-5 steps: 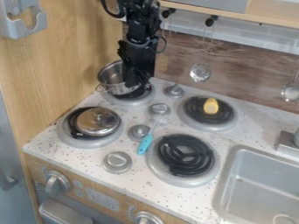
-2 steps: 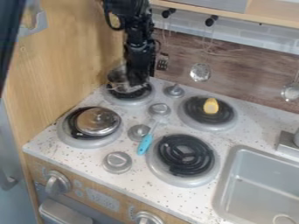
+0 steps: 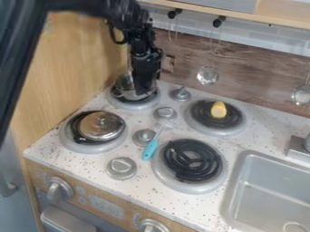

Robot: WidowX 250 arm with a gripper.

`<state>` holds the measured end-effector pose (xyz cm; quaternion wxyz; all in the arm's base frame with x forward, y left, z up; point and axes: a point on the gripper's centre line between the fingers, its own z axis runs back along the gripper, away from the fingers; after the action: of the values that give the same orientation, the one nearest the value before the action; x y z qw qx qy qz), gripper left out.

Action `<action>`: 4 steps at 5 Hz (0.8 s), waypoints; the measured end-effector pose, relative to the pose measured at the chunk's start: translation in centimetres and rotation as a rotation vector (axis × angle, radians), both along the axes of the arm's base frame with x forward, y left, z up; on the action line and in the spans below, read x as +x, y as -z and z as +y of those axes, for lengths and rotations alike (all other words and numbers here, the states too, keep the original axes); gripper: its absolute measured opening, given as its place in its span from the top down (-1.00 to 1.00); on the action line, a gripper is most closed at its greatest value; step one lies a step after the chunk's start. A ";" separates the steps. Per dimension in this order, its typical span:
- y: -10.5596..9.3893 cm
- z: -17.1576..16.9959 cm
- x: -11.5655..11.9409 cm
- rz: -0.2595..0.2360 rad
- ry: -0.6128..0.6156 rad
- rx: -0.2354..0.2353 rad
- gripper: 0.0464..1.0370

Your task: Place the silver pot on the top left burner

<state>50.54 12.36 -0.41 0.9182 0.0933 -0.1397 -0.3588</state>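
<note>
Arm [image 3: 146, 56] hangs down above the top left burner [image 3: 134, 106], tool [image 3: 144, 93] beside silver pot [image 3: 125, 86], grip unclear.

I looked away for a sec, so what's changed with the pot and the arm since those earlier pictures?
The pot has shifted slightly right in view, over the back left burner. More of the arm has come in at left. The lid, yellow piece and blue-handled tool stayed put.

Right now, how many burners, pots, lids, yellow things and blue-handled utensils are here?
Burners: 4 (back left, front left, back right, front right)
Silver pot: 1
Metal lid: 1
Yellow thing: 1
Blue-handled utensil: 1
Total: 8
</note>
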 end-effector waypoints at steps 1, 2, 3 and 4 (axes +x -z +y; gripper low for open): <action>0.4 0.1 0.4 0.013 0.006 -0.003 0.95; 1.3 -0.1 0.0 0.022 -0.012 -0.015 0.70; 1.7 -0.3 -1.5 0.023 -0.008 0.004 0.21; -2.8 -0.9 -2.1 -0.099 0.018 0.064 -0.40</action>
<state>48.49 11.50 2.43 0.9035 0.1389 -0.1741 -0.3662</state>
